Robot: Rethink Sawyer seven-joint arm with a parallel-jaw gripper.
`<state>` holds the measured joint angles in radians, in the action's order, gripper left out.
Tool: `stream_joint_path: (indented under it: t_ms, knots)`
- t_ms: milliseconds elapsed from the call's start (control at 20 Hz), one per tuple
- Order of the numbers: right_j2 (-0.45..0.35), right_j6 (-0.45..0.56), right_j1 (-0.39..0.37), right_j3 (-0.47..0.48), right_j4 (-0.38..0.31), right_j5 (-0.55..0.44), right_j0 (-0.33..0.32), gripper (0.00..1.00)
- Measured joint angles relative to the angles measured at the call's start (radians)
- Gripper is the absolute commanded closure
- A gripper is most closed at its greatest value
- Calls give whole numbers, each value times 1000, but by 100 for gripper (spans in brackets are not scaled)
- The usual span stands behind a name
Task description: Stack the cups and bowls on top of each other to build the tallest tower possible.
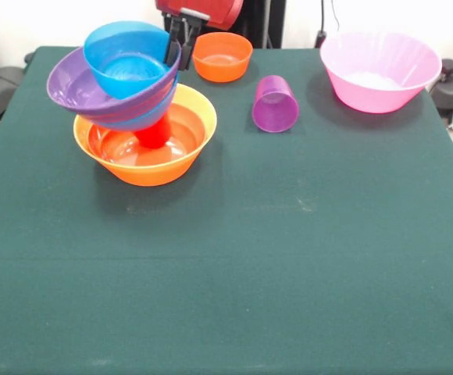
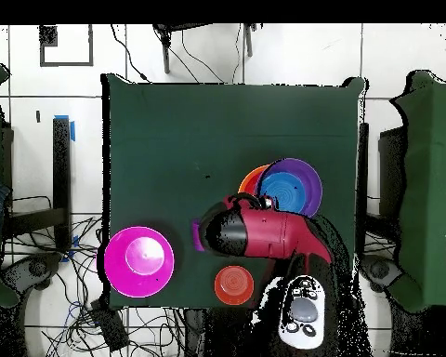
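**Gripper at the tower's far rim, tower leaning**

We see the gripper point(image 1: 178, 39) coming down from the red arm point(image 1: 203, 11), its dark fingers point(image 1: 172, 43) at the back edge of the tower point(image 1: 133, 101). The jaws are pinching a rim.

Directly in front of the jaws sits the small blue bowl point(image 1: 127, 58), the topmost piece, tilted. It rests in the purple bowl point(image 1: 74, 87), also tilted, its rim reaching out to the side away from the jaws. Under the purple bowl a blue rim shows. Below the jaws and nearer the camera, a red cup point(image 1: 155, 134) stands in the large orange bowl point(image 1: 144, 141), which has a shallow red-orange bowl point(image 1: 113, 144) nested inside it.

Just beside the jaws, on the other side from the tower, is the small orange bowl point(image 1: 222, 56), upright on the green table point(image 1: 289, 258). Farther that way the purple cup point(image 1: 275, 104) lies on its side, mouth toward the camera. Well beyond it stands the pink bowl point(image 1: 379, 70).

Overhead, the arm covers the jaws; the tower shows partly beyond it.
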<state>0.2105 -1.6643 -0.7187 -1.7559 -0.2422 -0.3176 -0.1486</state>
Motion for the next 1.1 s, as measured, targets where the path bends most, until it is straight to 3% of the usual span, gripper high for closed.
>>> stream_joint_path:
  t_ms: [400,1100]
  knots:
    - [-64,0,-33,-42,2,0,-64,100]
    - [-113,0,-76,-100,2,0,-89,100]
